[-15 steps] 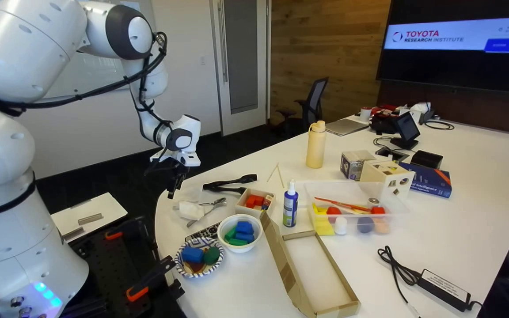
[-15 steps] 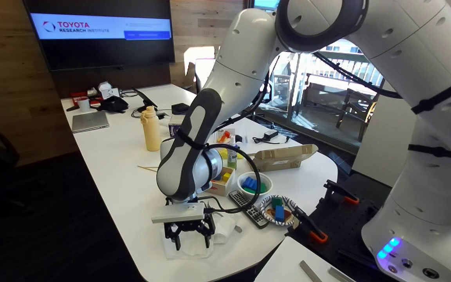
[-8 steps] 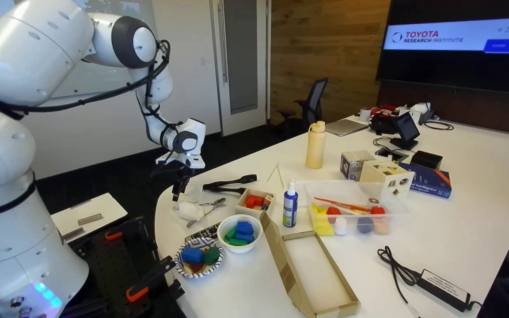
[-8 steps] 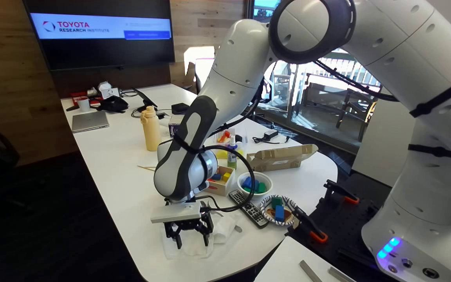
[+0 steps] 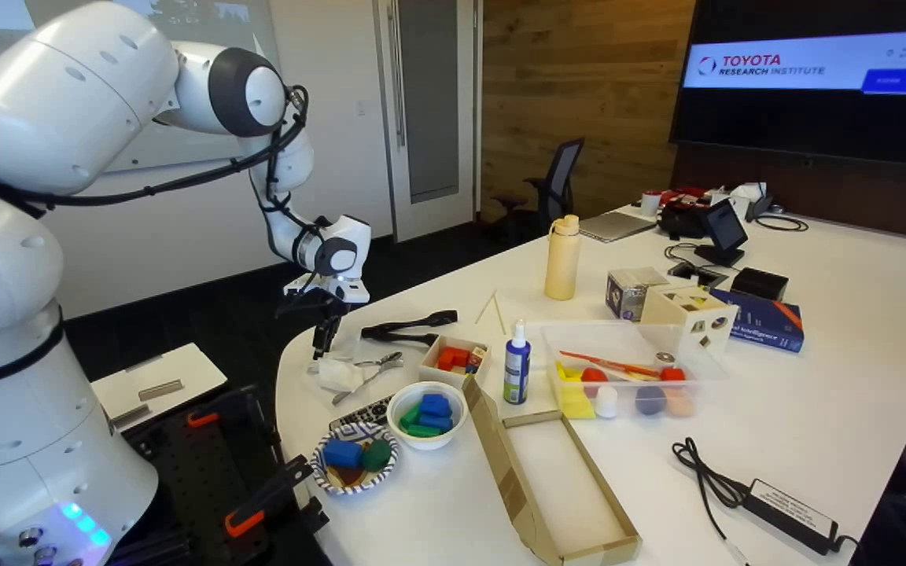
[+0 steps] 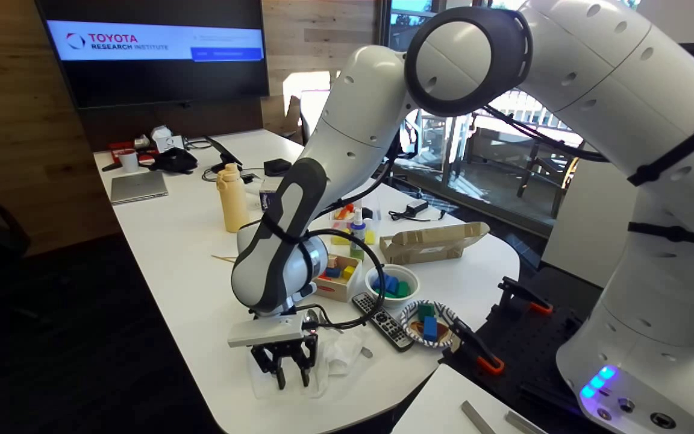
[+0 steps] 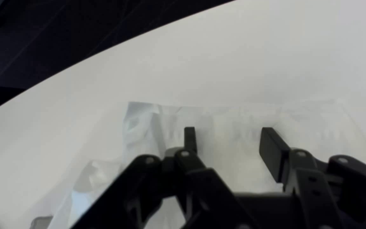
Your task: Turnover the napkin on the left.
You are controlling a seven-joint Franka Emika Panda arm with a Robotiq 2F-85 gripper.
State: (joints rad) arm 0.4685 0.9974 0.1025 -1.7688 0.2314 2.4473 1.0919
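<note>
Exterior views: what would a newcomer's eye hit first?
The big white arm dominates both exterior views, its black gripper open over a white napkin. Next comes the lit screen at the back, then the yellow bottle upright on the table.

A white Franka Emika Panda arm [image 6: 359,120] rises from its base [image 5: 36,440], where three blue lights [image 6: 597,382] glow, bends at a dark-ringed elbow [image 6: 452,60] and slopes down to the wrist [image 5: 349,236], the bend visible in both exterior views. Beneath the wrist hangs the black Robotiq gripper [image 6: 293,380], aimed downward, its two fingers [image 7: 273,156] standing partway apart and roughly parallel. In the wrist view they extend from the lower edge, a gap showing between them.
</note>
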